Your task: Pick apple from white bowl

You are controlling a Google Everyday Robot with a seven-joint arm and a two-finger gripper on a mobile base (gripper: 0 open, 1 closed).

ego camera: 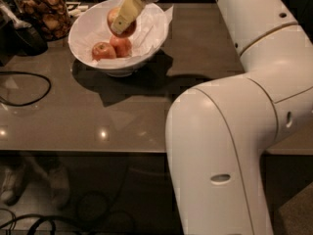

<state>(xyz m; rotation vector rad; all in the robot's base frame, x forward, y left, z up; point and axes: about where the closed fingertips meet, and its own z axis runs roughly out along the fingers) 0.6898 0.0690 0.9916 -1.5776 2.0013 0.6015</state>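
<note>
A large white bowl (88, 50) lined with crumpled white paper stands left of centre on the brown table. Two red apples lie in it, one at the left (103, 50) and one beside it (121, 45). My gripper (122, 21) reaches down over the bowl from the top of the view. Its pale fingers (125, 14) are shut on a third red apple (116, 19), held above the other two, over the bowl's inside.
A glass jar of brown snacks (43, 11) stands behind the bowl at the far left. A black cable (27, 89) loops on the table's left. My white arm (244, 121) fills the right half of the view. The table's front edge (83, 152) runs below.
</note>
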